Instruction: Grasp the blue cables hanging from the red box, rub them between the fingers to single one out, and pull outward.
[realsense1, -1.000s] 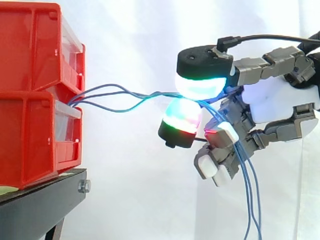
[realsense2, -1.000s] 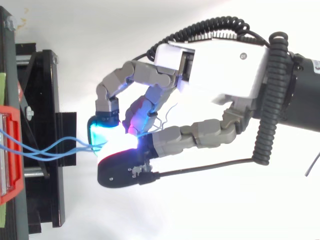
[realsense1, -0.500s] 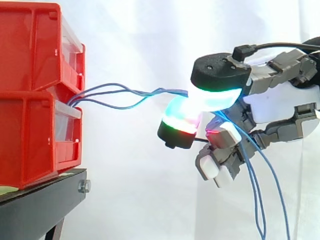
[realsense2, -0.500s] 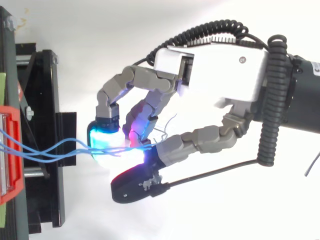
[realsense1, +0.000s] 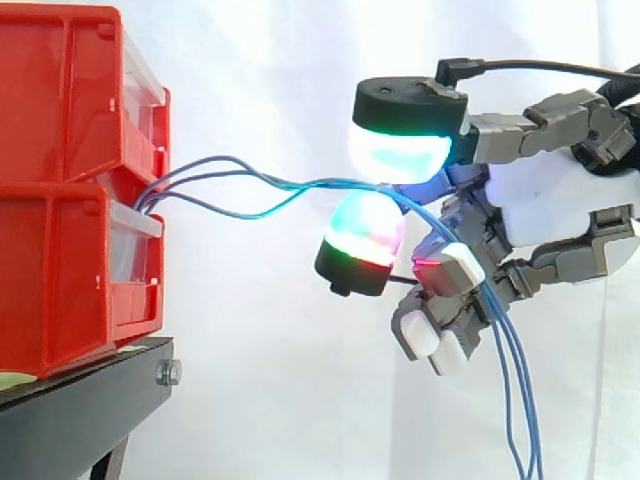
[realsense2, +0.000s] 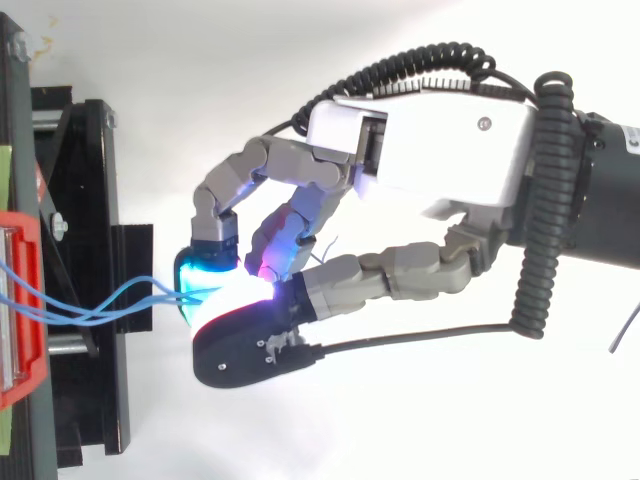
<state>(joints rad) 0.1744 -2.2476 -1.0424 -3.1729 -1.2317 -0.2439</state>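
Blue cables (realsense1: 330, 183) in hand (realsense1: 552, 205) (fingertip pinch)

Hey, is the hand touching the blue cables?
Touching. The side view shows the blue cables running between the hand's two glowing pads, pinched there.

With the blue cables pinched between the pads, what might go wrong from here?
1. Several blue cables enter the pinch between the hand's glowing pads together, so an outward pull may drag the bundle, not one.
2. Their loose ends hang close past the curled lower fingers and might snag.
3. The strands cross between the red bins and the pads, so they may tangle as they tighten.
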